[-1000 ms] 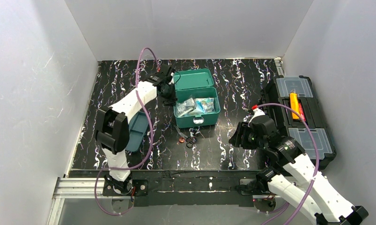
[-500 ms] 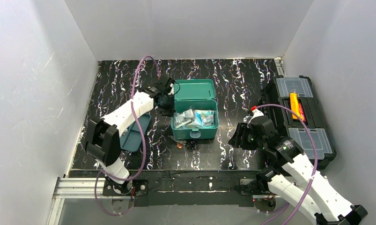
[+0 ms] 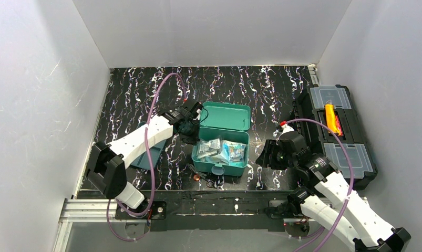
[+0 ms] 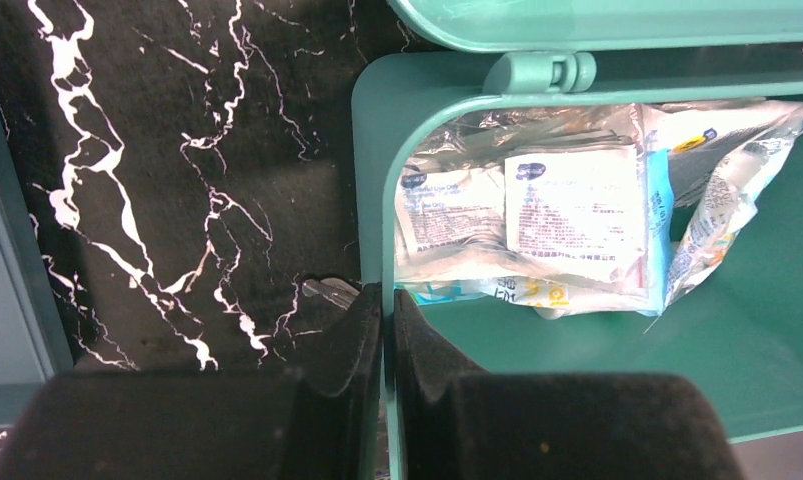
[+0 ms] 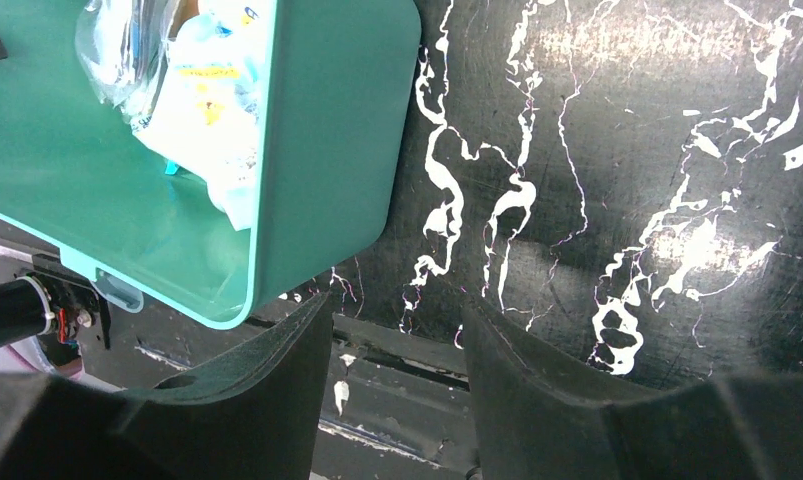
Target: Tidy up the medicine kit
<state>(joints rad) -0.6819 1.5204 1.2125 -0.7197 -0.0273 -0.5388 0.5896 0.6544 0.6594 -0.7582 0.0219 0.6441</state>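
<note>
The teal medicine kit (image 3: 234,169) stands open in the middle of the table, its lid (image 3: 227,116) laid back. Clear and white sachets (image 3: 219,149) fill it. My left gripper (image 3: 190,131) is shut on the kit's left wall; in the left wrist view the fingers (image 4: 387,300) pinch the thin teal wall (image 4: 372,180), with the sachets (image 4: 567,215) just inside. My right gripper (image 3: 264,156) is open just right of the kit, holding nothing. In the right wrist view the gripper (image 5: 397,320) has the kit's outer wall (image 5: 332,130) up and to the left.
A dark blue-teal inner tray (image 3: 148,149) lies left of the kit, under my left arm. Small scissors and a coin-like piece (image 3: 206,178) lie at the kit's front. A black toolbox (image 3: 337,131) with an orange item (image 3: 330,118) sits on the right.
My left gripper has dragged the kit toward the near edge and turned it slightly, keeping its hold on the wall. The right arm has barely moved.
</note>
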